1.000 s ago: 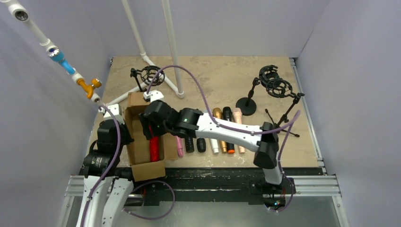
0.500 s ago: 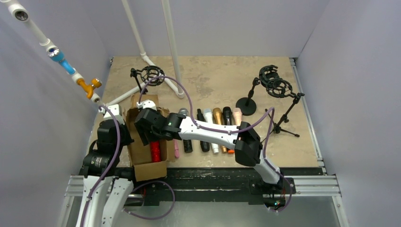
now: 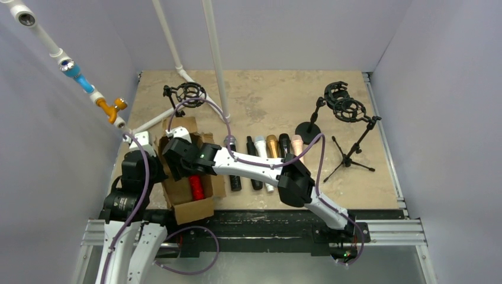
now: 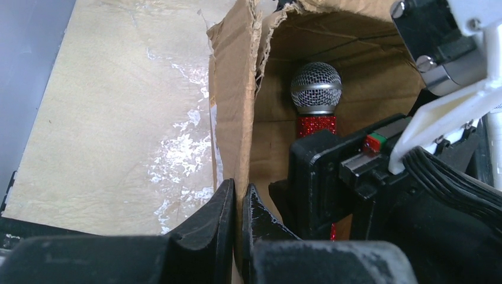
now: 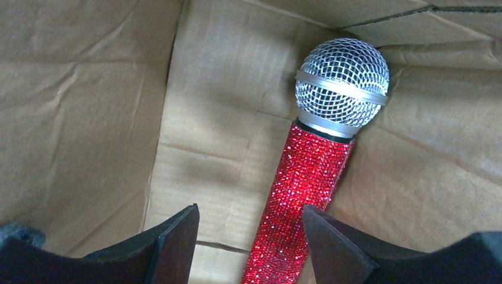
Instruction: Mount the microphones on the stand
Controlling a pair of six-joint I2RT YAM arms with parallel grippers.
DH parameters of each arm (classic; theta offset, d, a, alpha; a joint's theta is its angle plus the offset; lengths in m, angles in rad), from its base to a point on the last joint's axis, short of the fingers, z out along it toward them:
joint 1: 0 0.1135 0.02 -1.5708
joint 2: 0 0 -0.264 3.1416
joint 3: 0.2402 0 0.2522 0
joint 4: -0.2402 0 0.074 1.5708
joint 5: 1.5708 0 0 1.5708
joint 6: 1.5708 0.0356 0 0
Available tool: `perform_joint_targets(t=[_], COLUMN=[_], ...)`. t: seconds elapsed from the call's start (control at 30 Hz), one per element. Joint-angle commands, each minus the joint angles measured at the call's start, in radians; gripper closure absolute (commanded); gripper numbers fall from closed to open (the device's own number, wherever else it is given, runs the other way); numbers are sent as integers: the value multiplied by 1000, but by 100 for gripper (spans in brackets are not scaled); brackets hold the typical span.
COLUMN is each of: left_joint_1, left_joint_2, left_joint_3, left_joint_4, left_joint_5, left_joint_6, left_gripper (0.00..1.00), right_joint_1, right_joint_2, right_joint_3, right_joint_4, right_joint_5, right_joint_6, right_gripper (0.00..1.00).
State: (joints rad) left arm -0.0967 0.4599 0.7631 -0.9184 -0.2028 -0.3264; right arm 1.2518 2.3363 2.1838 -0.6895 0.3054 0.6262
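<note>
– Grippers?
– Right gripper point(image 5: 248, 220) spread apart over the red glitter microphone point(image 5: 311, 171); left gripper point(image 4: 239, 198) clamped on the cardboard box point(image 4: 234, 106) wall.
– Microphone's place?
– Inside that box, at 8 o'clock on the table point(image 3: 266, 100).

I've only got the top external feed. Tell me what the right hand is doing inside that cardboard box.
Observer: The right hand is open. The handle of the red glitter microphone runs between its fingers.
Operator: Give me the mic's orientation.
Observer: It lies on the cardboard, with its silver mesh head pointing away from the hand.
Operator: Now report the left hand.
Observer: The left hand is shut on the side wall of the cardboard box, pinching its edge.
</note>
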Motion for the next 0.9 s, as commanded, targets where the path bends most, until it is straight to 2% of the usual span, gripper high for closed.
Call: perform_joint_targets(t=[0.0, 0.27, 0.47, 0.57, 0.77, 0.87], left_joint_1=[2, 2, 2, 2, 2, 2], left_joint_2=[-21, 11, 22, 20, 35, 35], left_joint_3=[53, 66, 71, 62, 49, 47], left_joint_4=[61, 56, 54, 62, 73, 76], left_joint_5=[57, 85, 101, 80, 21, 9], left_joint_6=[-72, -99, -109, -92, -46, -37], left_gripper=[100, 100, 100, 100, 100, 100], right_joint_1=[-32, -32, -32, -32, -33, -36], right_joint_2=[86, 129, 121, 66, -117, -211], right_joint_3=[49, 58, 33, -15, -105, -133], right_joint_4=[-101, -122, -53, 21, 137, 169], right_joint_5=[111, 160, 73, 23, -69, -108], right_joint_6=[-37, -57, -55, -51, -19, -9], right_gripper=[30, 30, 35, 45, 78, 90])
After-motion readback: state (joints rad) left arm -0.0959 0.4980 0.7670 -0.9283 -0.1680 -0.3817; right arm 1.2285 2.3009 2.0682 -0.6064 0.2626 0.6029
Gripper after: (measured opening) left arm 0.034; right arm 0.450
